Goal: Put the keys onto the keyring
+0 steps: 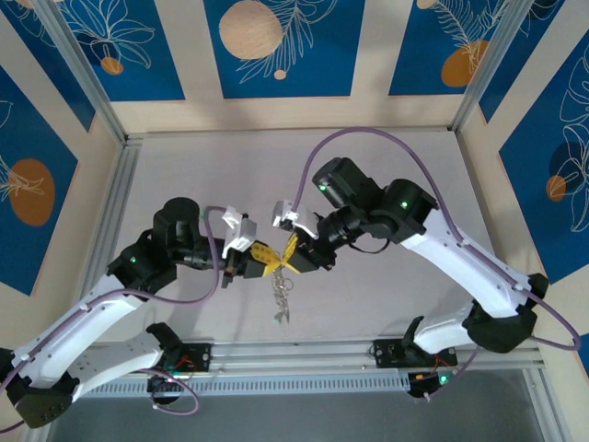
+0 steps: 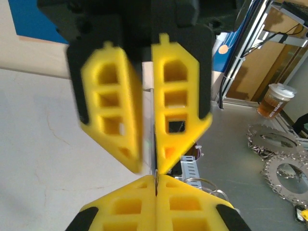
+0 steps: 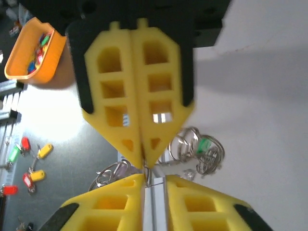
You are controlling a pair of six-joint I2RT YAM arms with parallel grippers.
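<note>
Both grippers meet tip to tip above the middle of the table. My left gripper (image 1: 274, 267) is shut, its yellow fingertips pinching a thin silvery wire of the keyring (image 3: 148, 177). My right gripper (image 1: 288, 261) faces it with its jaws a little apart, and the wire runs close to one finger (image 3: 130, 185). In the left wrist view the left gripper (image 2: 157, 179) shows closed at the bottom edge. A bunch of small silvery keys (image 1: 283, 296) dangles below the fingertips. Small rings and a green tag (image 3: 202, 146) hang beside it.
An aluminium rail (image 1: 294, 354) runs along the table's near edge between the arm bases. Off the table lie an orange bin (image 3: 33, 53) of coloured tags, loose tagged keys (image 3: 29, 163), a drink cup (image 2: 275, 101) and toothed metal discs (image 2: 276, 144).
</note>
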